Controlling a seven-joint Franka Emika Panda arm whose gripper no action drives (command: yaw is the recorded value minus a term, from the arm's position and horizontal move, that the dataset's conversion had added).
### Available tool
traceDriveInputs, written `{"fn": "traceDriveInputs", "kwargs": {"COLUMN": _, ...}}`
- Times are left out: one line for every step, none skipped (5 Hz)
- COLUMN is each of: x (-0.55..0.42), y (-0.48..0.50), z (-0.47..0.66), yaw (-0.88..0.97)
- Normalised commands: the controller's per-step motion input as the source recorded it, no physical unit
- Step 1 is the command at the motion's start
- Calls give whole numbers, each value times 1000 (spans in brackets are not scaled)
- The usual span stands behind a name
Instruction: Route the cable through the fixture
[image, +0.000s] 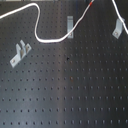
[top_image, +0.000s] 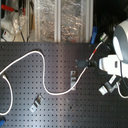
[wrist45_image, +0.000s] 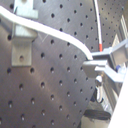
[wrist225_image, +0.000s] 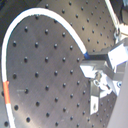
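- The cable (top_image: 44, 75) snakes over the black pegboard (top_image: 55, 107) in the second exterior view; its red band (top_image: 94, 52) lies near the arm
- The gripper (wrist45_image: 91, 58) has its fingers closed on the cable in both wrist views
- Three grey brackets, one (image: 70, 23) just beside the cable's run

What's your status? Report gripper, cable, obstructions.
Gripper shut on cable. Cable loops over board, crosses middle bracket; seating unclear. Left bracket unthreaded. No obstruction seen near gripper.

Dim, soft low-res pics, wrist glare
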Motion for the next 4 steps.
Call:
{"fn": "traceDriveInputs", "kwargs": {"x": 33, "y": 200, "z": -2, "yaw": 334}}
{"fn": "traceDriveInputs", "kwargs": {"x": 2, "y": 26, "z": 0, "yaw": 0}}
{"fn": "traceDriveInputs", "kwargs": {"x": 28, "y": 185, "z": 213, "yaw": 363}}
{"fn": "traceDriveInputs", "kwargs": {"x": 11, "y": 59, "z": -1, "yaw": 154}}
